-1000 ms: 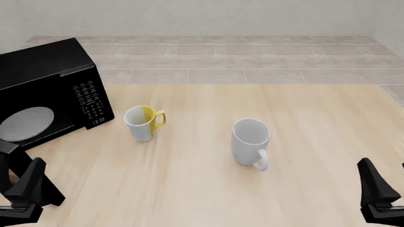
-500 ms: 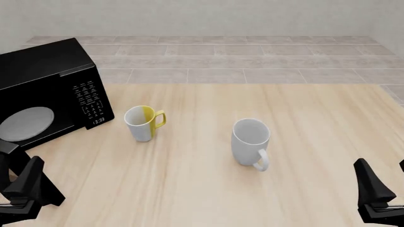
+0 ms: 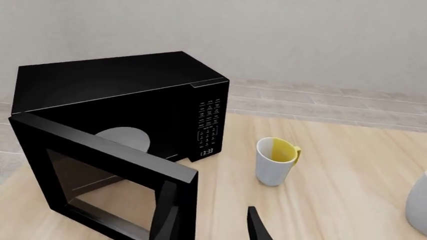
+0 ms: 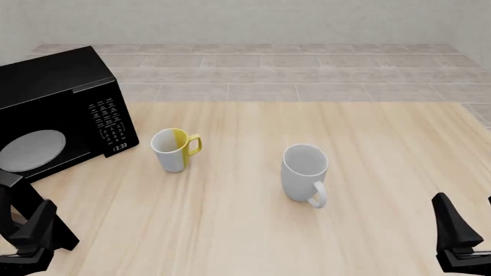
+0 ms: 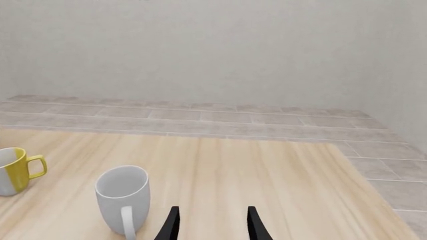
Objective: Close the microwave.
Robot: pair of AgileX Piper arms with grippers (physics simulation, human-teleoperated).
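The black microwave (image 4: 69, 92) stands at the table's far left, with its keypad (image 4: 110, 122) facing front and the grey round plate (image 4: 31, 149) showing inside. Its windowed door (image 3: 100, 170) is swung wide open toward my side. In the left wrist view the door's free edge (image 3: 183, 200) stands just ahead of one of my fingers. My left gripper (image 4: 34, 230) is open and empty at the near left, close beside the door; it also shows in the left wrist view (image 3: 212, 227). My right gripper (image 4: 464, 236) is open and empty at the near right, far from the microwave.
A white-and-yellow mug (image 4: 175, 149) stands just right of the microwave. A larger white mug (image 4: 305, 171) stands mid-table with its handle toward me. The wooden table (image 4: 368, 132) ends at a tiled floor behind.
My left gripper has shifted slightly back toward the near edge. The right gripper has barely moved. The microwave door and the mugs have not moved.
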